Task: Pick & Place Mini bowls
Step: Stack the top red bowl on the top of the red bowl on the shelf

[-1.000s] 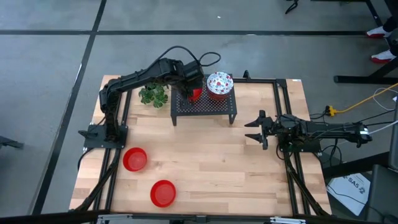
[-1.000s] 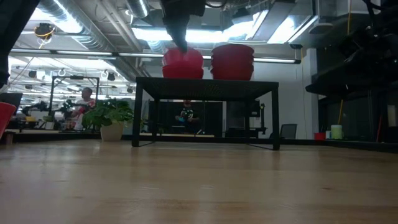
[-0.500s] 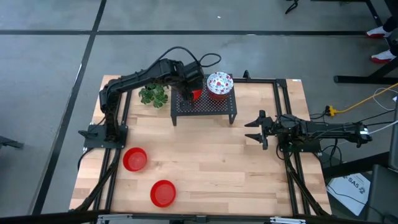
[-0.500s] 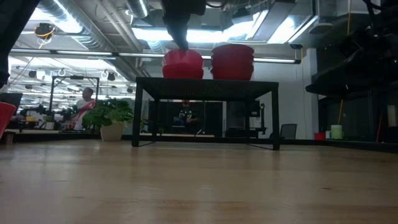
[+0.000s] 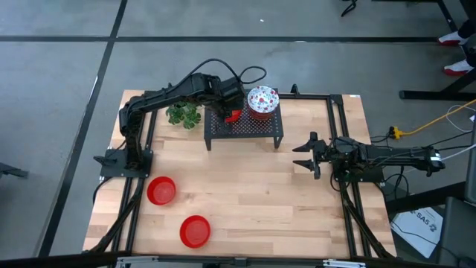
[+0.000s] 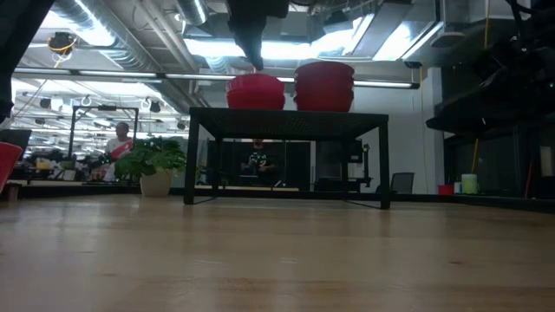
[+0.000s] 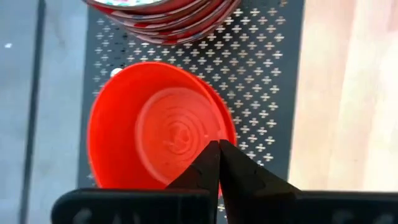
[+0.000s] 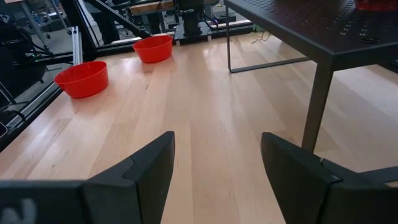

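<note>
Red bowl (image 7: 155, 127) on the black rack (image 5: 253, 128): the left gripper (image 7: 217, 163) hangs over it, fingers pressed together, seemingly pinching nothing. Beside it stands the speckled stack (image 5: 262, 100) (two red bowls (image 5: 161, 190) lie on the table (image 5: 260, 201)); the right gripper (image 5: 303, 155) waits spread at the table's right.

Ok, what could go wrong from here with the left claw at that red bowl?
1. The left claw is shut at the rim of the glossy red round bowl on the black perforated metal rack; such a thin pinch may slip on lifting.
2. A second red rim seems to show under it, so a nested bowl might come along.
3. The stack of white red-speckled bowls stands close beside; a swing could knock it.
The right claw waits open.
</note>
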Motion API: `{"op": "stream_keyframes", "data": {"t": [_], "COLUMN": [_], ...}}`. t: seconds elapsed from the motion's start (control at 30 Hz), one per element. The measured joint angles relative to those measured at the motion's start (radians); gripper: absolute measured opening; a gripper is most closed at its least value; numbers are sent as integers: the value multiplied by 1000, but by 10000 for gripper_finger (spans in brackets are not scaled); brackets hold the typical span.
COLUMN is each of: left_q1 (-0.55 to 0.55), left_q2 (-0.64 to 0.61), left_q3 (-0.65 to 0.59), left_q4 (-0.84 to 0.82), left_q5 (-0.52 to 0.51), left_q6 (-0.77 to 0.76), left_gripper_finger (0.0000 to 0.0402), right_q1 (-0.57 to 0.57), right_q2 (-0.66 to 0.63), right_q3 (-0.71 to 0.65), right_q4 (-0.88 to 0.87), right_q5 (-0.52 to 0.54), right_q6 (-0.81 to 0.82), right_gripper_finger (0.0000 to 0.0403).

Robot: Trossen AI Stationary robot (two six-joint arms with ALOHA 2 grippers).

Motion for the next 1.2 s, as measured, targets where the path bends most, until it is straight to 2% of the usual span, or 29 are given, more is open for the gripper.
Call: {"op": "stream_keyframes", "data": {"t": [0.13,0.43,0.7,0.9,1.1,1.2], "left_q1": [-6,-6,-6,-6,-3,15], "left_q2": [0,0,39,14,-8,-7], "left_q3": [0,0,-2,-1,14,14], "left_q4": [0,0,-2,20,44,44], "left_q5": [-26,76,64,107,13,60], "left_q6": [2,-3,13,12,13,15], "left_gripper_finger": [2,2,2,2,2,2], "right_q1": [0,0,0,0,0,0], "right_q2": [0,0,0,0,0,0], "right_q3": [0,0,0,0,0,0], "right_q4": [0,0,-1,0,-1,-1], "right_q5": [0,0,0,0,0,5], "right_q6": [0,0,-2,0,0,1], "right_gripper_finger": [236,236,236,236,236,236]}}
